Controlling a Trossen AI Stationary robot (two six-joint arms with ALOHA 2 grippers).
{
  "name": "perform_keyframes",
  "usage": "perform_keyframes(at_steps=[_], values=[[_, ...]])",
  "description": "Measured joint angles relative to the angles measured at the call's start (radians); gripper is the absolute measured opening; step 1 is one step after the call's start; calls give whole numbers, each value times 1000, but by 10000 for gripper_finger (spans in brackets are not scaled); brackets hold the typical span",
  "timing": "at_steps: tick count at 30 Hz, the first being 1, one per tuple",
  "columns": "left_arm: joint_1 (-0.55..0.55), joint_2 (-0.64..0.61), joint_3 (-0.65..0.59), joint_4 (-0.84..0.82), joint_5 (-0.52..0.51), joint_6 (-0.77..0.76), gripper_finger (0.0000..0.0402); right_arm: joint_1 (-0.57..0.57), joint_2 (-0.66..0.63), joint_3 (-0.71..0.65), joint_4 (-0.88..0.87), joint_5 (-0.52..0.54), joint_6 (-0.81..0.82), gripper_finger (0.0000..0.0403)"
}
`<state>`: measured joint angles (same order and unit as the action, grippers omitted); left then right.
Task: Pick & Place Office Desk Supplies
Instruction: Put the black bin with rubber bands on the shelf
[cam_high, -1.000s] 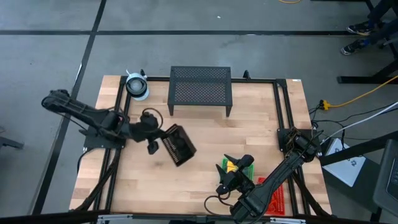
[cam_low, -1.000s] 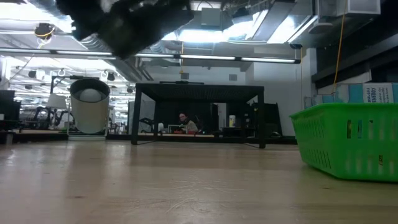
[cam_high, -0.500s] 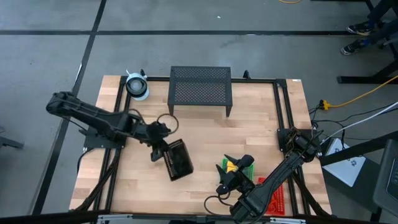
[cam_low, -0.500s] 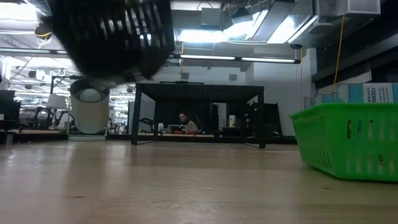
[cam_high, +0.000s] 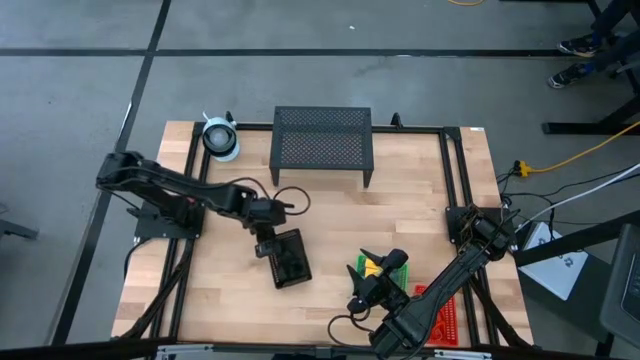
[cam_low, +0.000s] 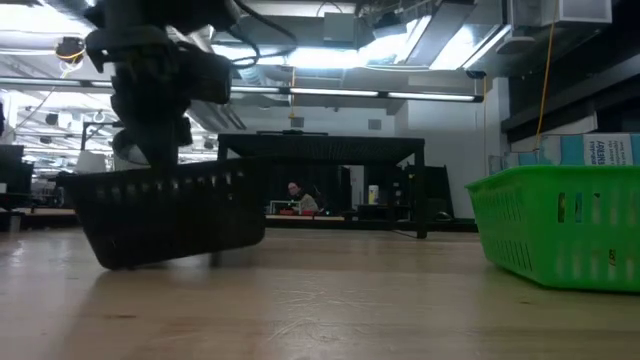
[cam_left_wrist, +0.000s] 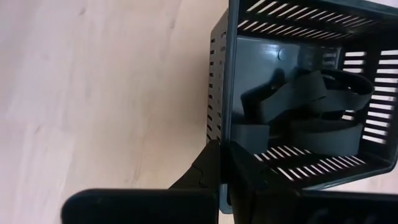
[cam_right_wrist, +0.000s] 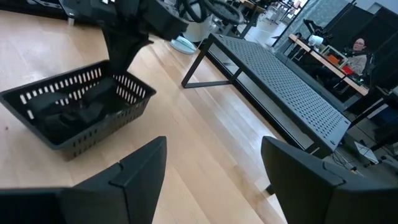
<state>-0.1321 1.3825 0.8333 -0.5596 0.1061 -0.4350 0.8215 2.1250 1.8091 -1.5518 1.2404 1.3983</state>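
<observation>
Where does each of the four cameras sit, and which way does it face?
High: above, facing down; both arms, left gripper shut on black tray.
Low: table height, facing level; black tray, green tray.
Left wrist: into the tray.
Right wrist: past open right gripper toward mesh stand.
All four views show the black tray.

My high view looks straight down on the whole table (cam_high: 400, 215), both arms in frame. My low view sits at table-top height, facing level across the wood into the room, close behind the black tray (cam_low: 165, 215). Left wrist view looks down at near range into that tray (cam_left_wrist: 298, 93). Right wrist view faces across the table from farther off. All four views share the tray (cam_high: 287, 257); the right wrist sees it (cam_right_wrist: 74, 115) with the mesh stand (cam_right_wrist: 280, 87).
</observation>
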Motion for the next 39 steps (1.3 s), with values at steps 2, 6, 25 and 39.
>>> perform_keyframes(at_steps=[2,6,25,39], values=[[19,16,0,14,36,32,5,0,0,0,0,0,0,263],[60,25,0,0,78,98,5,0,0,0,4,-2,0,263],[101,-77,40,-50,-7,118,179,0,0,0,11,-1,-2,263],[-261,-347,59,-290,-536,-767,186,0,0,0,11,-29,-85,263]])
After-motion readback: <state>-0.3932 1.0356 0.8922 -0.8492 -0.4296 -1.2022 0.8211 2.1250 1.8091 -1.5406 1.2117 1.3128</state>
